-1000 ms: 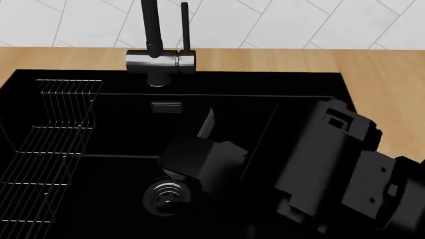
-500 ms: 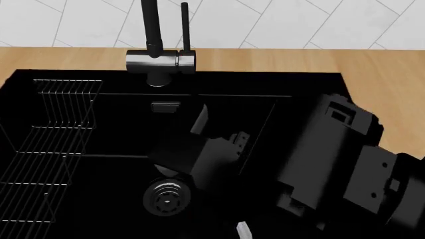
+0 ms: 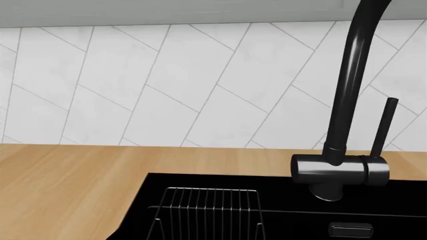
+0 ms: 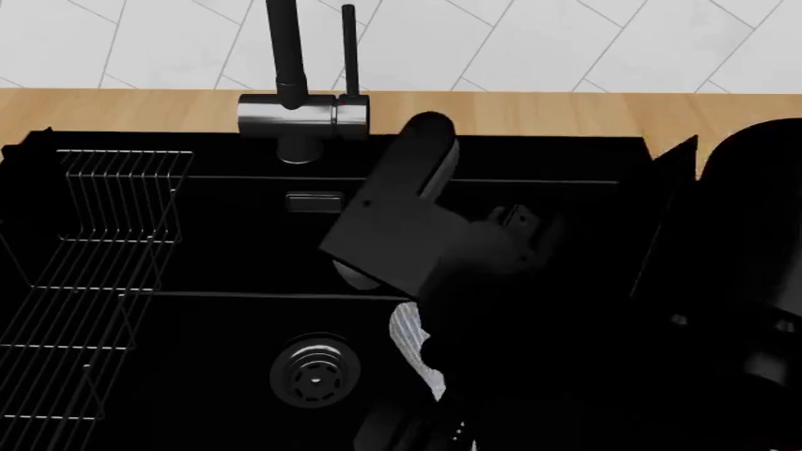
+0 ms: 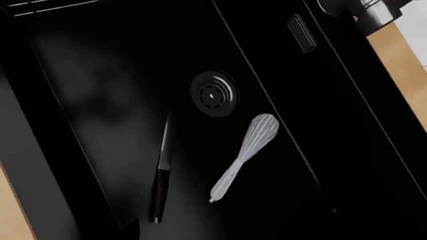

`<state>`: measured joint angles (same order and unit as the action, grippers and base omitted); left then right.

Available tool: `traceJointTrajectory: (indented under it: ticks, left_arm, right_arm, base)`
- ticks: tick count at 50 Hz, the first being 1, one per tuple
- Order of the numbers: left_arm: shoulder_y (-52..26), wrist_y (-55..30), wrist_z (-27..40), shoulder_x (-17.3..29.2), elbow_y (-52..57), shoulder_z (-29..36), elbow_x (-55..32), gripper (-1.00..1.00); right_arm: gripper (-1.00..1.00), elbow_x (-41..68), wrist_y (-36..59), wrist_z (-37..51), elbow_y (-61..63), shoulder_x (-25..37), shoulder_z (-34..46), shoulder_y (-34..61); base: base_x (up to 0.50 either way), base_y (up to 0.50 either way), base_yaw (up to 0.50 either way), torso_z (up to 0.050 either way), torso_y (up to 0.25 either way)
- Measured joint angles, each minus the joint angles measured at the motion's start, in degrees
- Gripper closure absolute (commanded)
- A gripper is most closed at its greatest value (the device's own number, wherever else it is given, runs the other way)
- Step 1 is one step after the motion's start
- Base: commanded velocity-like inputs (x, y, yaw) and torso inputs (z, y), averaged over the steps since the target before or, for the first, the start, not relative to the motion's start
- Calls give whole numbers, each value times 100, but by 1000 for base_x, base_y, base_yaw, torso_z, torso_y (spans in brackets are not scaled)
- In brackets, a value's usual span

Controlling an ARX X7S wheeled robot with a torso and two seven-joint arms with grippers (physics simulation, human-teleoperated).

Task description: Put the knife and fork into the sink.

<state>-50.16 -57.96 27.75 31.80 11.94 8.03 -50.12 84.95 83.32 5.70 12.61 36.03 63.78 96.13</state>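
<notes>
Two utensils lie on the floor of the sink [image 5: 80, 100] in the right wrist view: the knife [image 5: 160, 172], lengthwise just beside the drain [image 5: 213, 93], and a ribbed whisk-like utensil [image 5: 243, 155] on the drain's other side, apart from the knife. Neither touches the drain. No fork shows in any view.

Judgement: the knife half of the task looks done and the fork is still to be fetched. We must not count the whisk-like piece as the fork.

How to do the step well:
- Raise the right arm [image 4: 414, 235] straight up out of the basin before swinging it, since the faucet [image 4: 300, 113] stands close behind it.
- Search the countertop [image 3: 67, 175] for the slim fork. The stretch seen from the left wrist is bare.
- A thin fork lying flat will want a pinch across the handle, with the jaws low and square to it.
- Release it low over bare basin floor, away from the wire rack [image 3: 207, 210].

Pose: the right arm reaches over the middle of the sink, its wrist camera looking down at the basin floor. Black on black, we cannot tell whether the right gripper is spread or closed. The left gripper shows dark at the left edge of the head view, by the wire rack. Its camera looks level at the faucet and the tiled wall.
</notes>
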Motion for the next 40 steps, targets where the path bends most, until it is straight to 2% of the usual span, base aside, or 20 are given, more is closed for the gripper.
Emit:
traceJointTrajectory:
  ticks: [8,20,31,40]
  left_arm:
    - [5,10,5,5,-3,7,-5,-100]
    - [11,11,28,4,-2,20,-18,-100]
    - [7,-20,67,15,33,18,-54,-100]
    - [25,-29,91,32,46,3,-78,-100]
  right_arm:
    - [-100,674,-378,967,439,604,-466,-167]
    - [-100,1117,-1531,2838,1255,1351,-1197,-624]
    - [-100,803,-2587,4587,2181,1719,-1647,-1221]
    - [-100,375,-3212,5331,2898,1969,-1827,-1808]
  base:
    - [0,0,0,0,0]
    - [0,0,0,0,0]
    - [0,0,0,0,0]
    - [0,0,0,0,0]
